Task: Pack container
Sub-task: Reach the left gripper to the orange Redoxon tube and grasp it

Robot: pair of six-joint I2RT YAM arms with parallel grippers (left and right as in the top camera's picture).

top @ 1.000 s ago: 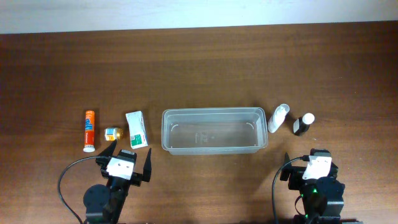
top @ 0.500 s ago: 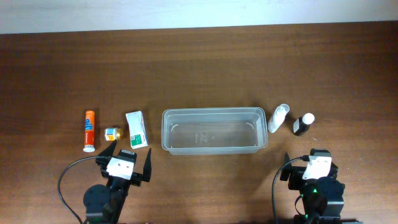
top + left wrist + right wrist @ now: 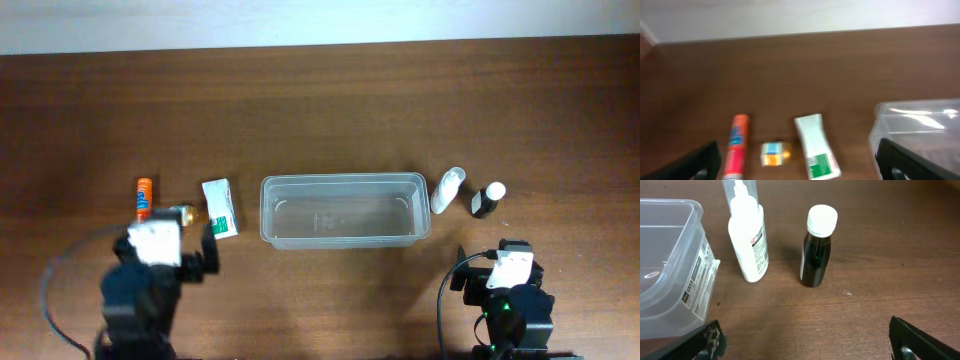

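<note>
The container (image 3: 345, 179) is a clear, shallow tub at the table's middle, and it looks empty. Left of it lie an orange tube (image 3: 144, 195), a small yellow-blue item (image 3: 186, 211) and a white-green pack (image 3: 221, 207). My left gripper (image 3: 178, 236) is open and empty, just in front of these three. They also show, blurred, in the left wrist view: tube (image 3: 738, 145), small item (image 3: 774, 153), pack (image 3: 816, 146), container corner (image 3: 910, 111). A white bottle (image 3: 447, 189) and a dark bottle with a white cap (image 3: 487, 200) are right of the container. My right gripper (image 3: 500, 262) is open and empty, in front of them.
In the right wrist view the white bottle (image 3: 749, 247) stands upright next to the container's wall (image 3: 690, 282). The dark bottle (image 3: 817, 247) stands upright beside it. A pale wall edge runs along the table's far side (image 3: 320, 22).
My left arm has swung forward and left, up to the three small items, and its view is blurred by motion. The right arm and all objects are unchanged.
</note>
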